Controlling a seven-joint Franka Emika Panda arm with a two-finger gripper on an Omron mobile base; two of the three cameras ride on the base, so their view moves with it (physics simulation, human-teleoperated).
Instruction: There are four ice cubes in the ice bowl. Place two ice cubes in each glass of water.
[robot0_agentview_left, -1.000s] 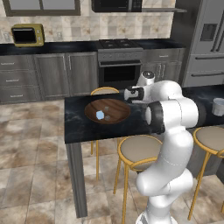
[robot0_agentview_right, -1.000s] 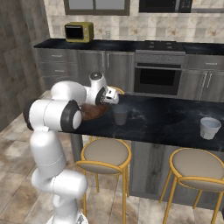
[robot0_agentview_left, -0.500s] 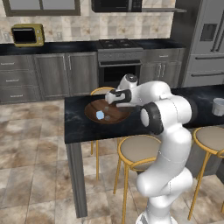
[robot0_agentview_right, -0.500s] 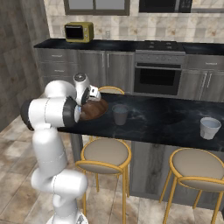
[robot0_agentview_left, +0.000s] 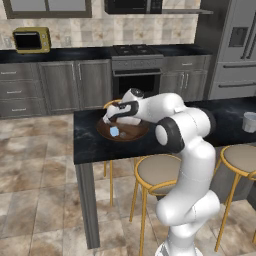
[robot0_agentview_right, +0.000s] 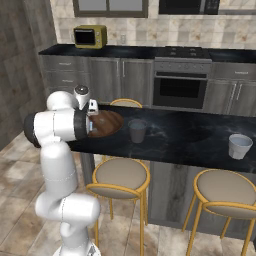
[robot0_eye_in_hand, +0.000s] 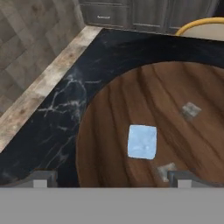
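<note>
The ice bowl (robot0_eye_in_hand: 109, 109), dark reddish wood, sits near the left end of the black counter (robot0_agentview_left: 90, 145). Inside it lies one clear pale blue ice cube (robot0_eye_in_hand: 142, 141), also visible from the left base (robot0_agentview_left: 114, 131), with two fainter translucent cubes (robot0_eye_in_hand: 191, 110) (robot0_eye_in_hand: 166, 170) beside it. My gripper (robot0_eye_in_hand: 113, 177) hangs open just above the bowl's near part, with its fingertips (robot0_eye_in_hand: 41, 177) wide apart and nothing between them. From the left base the gripper (robot0_agentview_left: 111, 119) is over the bowl (robot0_agentview_left: 135, 134). One glass of water (robot0_agentview_right: 137, 131) stands right of the bowl (robot0_agentview_right: 107, 122), the other (robot0_agentview_right: 239, 145) far right.
The counter's left edge (robot0_eye_in_hand: 39, 92) runs close beside the bowl, with tiled floor below. Yellow-rimmed stools (robot0_agentview_right: 120, 177) stand under the counter's near side, and one more (robot0_agentview_left: 112, 103) behind it. Cabinets and an oven (robot0_agentview_left: 136, 75) line the back wall.
The arm has swung left from beside the nearer glass to over the ice bowl. The jaws have stayed open.
</note>
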